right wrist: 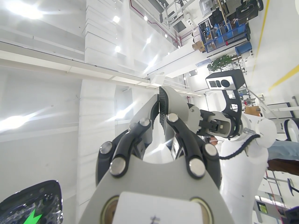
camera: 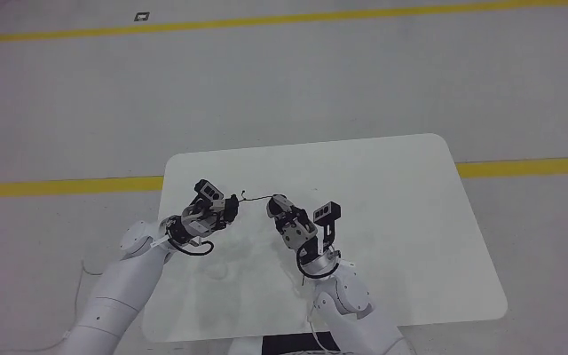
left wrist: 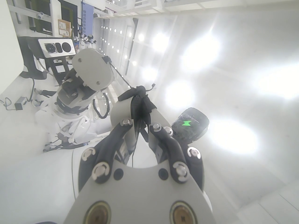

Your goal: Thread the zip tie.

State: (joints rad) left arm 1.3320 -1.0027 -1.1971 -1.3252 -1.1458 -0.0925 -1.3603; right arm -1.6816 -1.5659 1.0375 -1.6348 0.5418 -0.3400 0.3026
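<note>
One black zip tie (camera: pixel 257 197) is hanging in the air above the white surface (camera: pixel 399 177), stretching as a thin line between the two grippers and lying on nothing. In the left wrist view the zip tie (left wrist: pixel 120 74) is showing as a ridged black strand.

The left gripper (camera: pixel 232 209) is sitting over the surface's left part. In its own wrist view the left gripper (left wrist: pixel 140 100) is clamping narrow on the zip tie, with its two fingers drawn together. Dark wrapping is bunching at their tips, and a short curled end is poking out just past them.

The right gripper (camera: pixel 275 205) is facing it from the other side, near but not touching. In the right wrist view the right gripper (right wrist: pixel 159 101) is pinching fully closed, its two ridged black pads (right wrist: pixel 164 109) pressing flat against each other. From the left wrist view the right gripper (left wrist: pixel 91 71) is appearing as a grey rounded finger, and the zip tie's far end is running into its edge, so it is gripping that end.

Two yellow floor stripes are crossing the grey floor, one far stripe (camera: pixel 266 19) and one near stripe (camera: pixel 80 185) passing behind the surface. One small dark floor marker (camera: pixel 142 16) is lying beside the far stripe.
</note>
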